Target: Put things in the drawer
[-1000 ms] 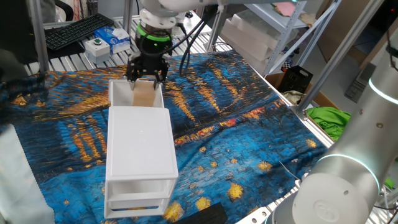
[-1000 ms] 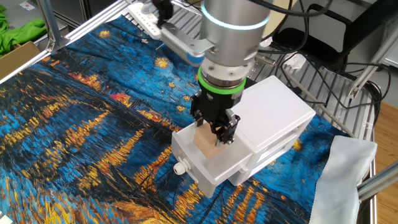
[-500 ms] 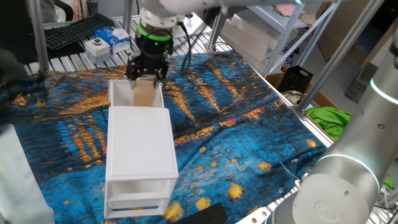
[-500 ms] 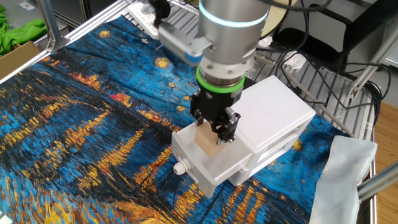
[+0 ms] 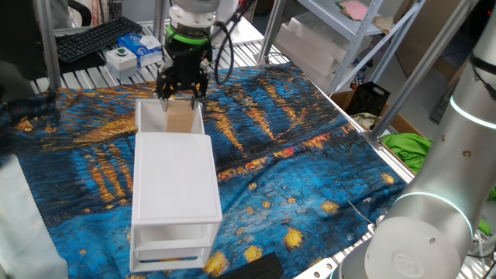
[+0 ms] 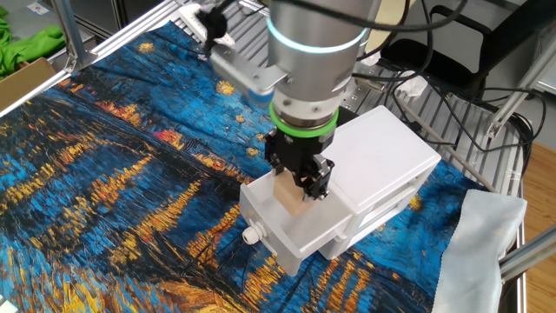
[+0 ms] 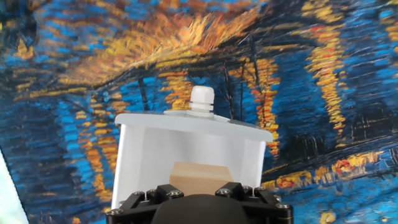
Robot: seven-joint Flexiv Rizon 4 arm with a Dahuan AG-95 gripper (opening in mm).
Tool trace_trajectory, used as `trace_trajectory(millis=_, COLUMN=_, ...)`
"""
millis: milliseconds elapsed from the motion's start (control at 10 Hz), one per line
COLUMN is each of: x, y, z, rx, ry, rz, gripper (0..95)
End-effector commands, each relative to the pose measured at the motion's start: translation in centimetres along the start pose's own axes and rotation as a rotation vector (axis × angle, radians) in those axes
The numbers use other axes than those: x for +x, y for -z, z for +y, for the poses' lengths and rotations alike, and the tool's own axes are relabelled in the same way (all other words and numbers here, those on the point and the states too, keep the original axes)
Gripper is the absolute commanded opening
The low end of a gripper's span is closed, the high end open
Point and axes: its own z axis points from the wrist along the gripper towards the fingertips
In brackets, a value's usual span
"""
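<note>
The tool [image 6: 300,178] pointed straight down over the pulled-out drawer [image 6: 287,239], its jaws pinching the one wooden cube [image 6: 291,195] directly beneath them (no long axis to speak of). The cube sat low inside the drawer of the single white cabinet [image 5: 174,186].
</note>
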Motion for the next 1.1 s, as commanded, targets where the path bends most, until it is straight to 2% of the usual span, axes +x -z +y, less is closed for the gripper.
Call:
trace_trajectory(millis=100, x=0.2, y=0.0, z=-0.1, rx=0.009, ry=0.003, rz=-0.002, gripper=0.0)
trace_trajectory(millis=300, x=0.2, y=0.0, z=-0.1, rx=0.024, ry=0.010, rz=-0.018, gripper=0.0)
trace_trajectory(millis=700, x=0.1, y=-0.2, z=0.0, rx=0.026, ry=-0.001, rz=-0.030, gripper=0.0)
trace_trajectory(millis=1100, x=-0.5, y=-1.3, z=0.4, rx=0.023, ry=-0.016, rz=-0.037, gripper=0.0)
